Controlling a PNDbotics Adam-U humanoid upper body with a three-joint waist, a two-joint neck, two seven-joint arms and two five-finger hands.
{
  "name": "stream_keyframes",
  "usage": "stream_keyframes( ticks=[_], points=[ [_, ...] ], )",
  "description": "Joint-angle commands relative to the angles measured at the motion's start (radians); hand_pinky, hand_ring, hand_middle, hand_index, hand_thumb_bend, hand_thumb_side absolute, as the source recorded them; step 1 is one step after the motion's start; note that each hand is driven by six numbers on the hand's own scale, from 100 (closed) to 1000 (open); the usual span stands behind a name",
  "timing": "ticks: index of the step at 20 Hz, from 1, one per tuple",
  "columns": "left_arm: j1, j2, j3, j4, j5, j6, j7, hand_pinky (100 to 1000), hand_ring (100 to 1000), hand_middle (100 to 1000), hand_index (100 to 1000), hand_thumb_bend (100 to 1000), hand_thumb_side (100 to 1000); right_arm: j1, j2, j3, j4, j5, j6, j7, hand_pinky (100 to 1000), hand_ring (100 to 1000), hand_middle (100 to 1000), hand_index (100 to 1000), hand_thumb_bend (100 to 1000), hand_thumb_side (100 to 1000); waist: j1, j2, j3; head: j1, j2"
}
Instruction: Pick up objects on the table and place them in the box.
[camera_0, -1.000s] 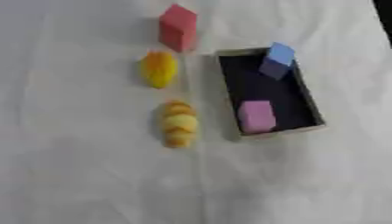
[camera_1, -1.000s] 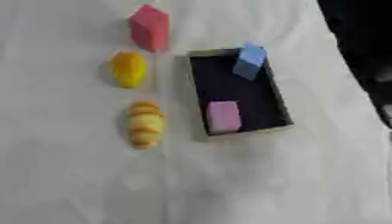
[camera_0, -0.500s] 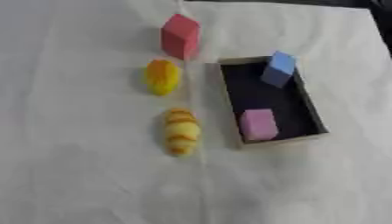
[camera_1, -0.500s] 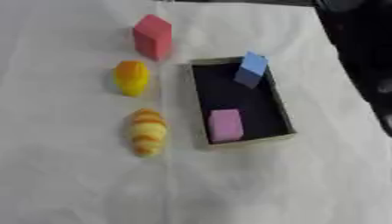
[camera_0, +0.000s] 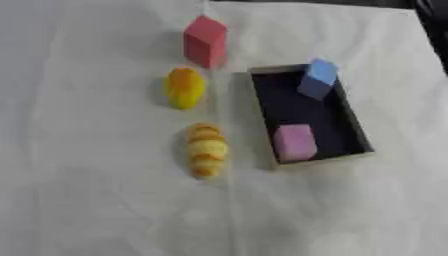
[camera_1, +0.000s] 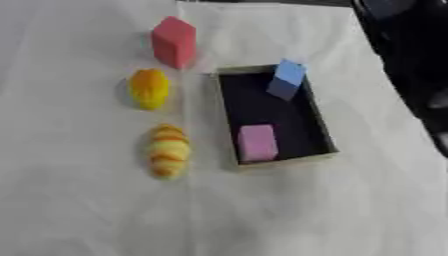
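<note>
here, no robot hand shows in either view, so you cannot tell if the hands are wide, curled or holding anything.

a white cloth (camera_0: 87, 200) covers the table. a flat box (camera_0: 262, 120) with a dark inside lies on it, a bit to the right of the middle. a pink block (camera_0: 295, 142) sits inside the box at its near end. a blue block (camera_0: 317, 78) is at the far end of the box, tilted, leaning on the far right corner of the rim.

three things lie on the cloth in a row, left of the box. the red block (camera_0: 206, 41) is the farthest one, just past the box's far left corner. the yellow lump (camera_0: 185, 87) is in the middle, near the box but not touching it. the striped yellow and orange thing (camera_0: 207, 150) is nearest, beside the box's near end.
</note>
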Motion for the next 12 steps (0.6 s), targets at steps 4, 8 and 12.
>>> stream_keyframes(
  ticks=[4, 8, 12],
  points=[
    [-0.009, 0.024, 0.009, -0.015, 0.006, 0.0, 0.0, 698, 708, 664, 797, 100, 634, -0.016, 0.004, 0.039, 0.046, 0.068, -0.069, 0.092, 902, 929, 915, 923, 100, 360, 0.001, -0.034, 0.005, -0.01, 0.001],
    [-0.012, 0.024, 0.008, -0.015, 0.008, 0.0, -0.002, 698, 708, 664, 797, 100, 634, -0.016, 0.027, 0.069, 0.087, 0.105, -0.098, 0.136, 901, 931, 902, 920, 100, 389, 0.0, -0.035, 0.006, -0.013, 0.004],
    [-0.014, 0.024, 0.008, -0.015, 0.009, 0.0, -0.003, 698, 708, 664, 797, 100, 633, -0.017, 0.045, 0.085, 0.122, 0.152, -0.127, 0.173, 901, 933, 893, 911, 160, 401, -0.001, -0.036, 0.008, -0.014, 0.005]
  ],
)
